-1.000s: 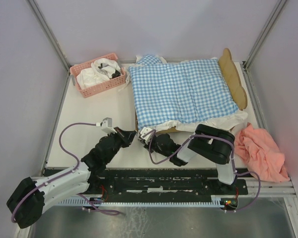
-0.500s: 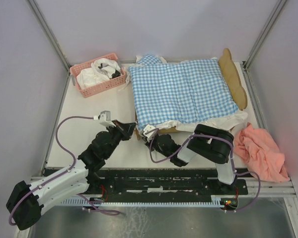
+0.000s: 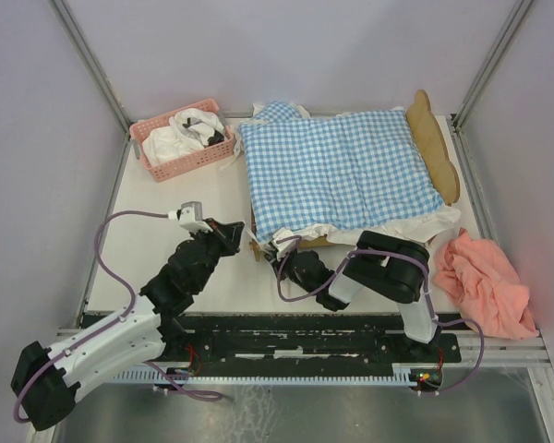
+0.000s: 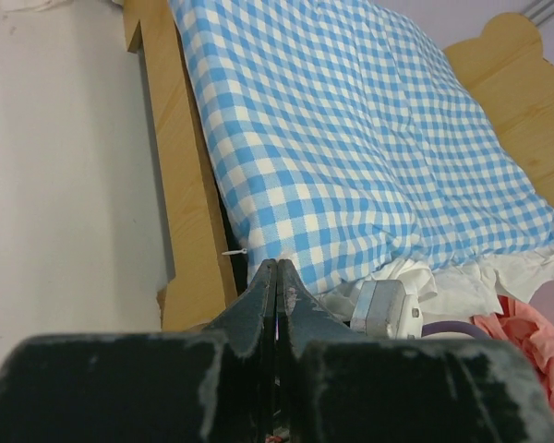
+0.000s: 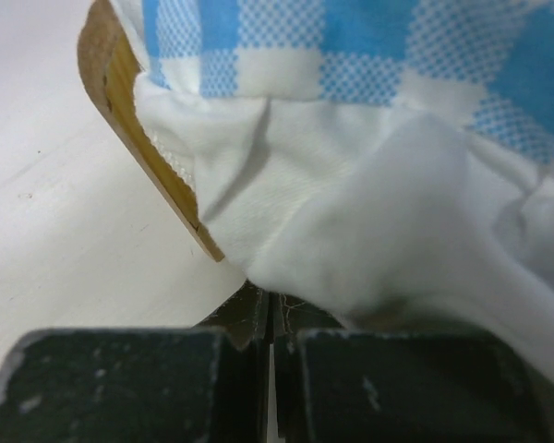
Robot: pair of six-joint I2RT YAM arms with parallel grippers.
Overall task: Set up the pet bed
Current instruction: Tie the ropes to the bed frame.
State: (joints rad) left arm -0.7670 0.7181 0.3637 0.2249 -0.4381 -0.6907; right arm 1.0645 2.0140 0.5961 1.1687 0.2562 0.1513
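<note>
A: White tabletop (image 3: 189, 196), left to right: the left gripper (image 4: 277, 281), closed on a thin white strip, is seen at the pet bed's (image 3: 436, 152) near corner.

B: The right gripper (image 5: 270, 309) is closed at the white ruffle (image 5: 351, 185); whether it is pinched cannot be told. If tugged, the gingham bedding (image 3: 337, 171) could be dragged off.

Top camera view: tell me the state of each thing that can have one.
pet bed, upright, covered by bedding
checked bedding, spread over the bed, white ruffle hanging off the near side
pink basket, upright, holding white cloth
peach cloth, crumpled
left gripper, shut, holding a thin white strip
right gripper, shut, tips at the ruffle
</note>
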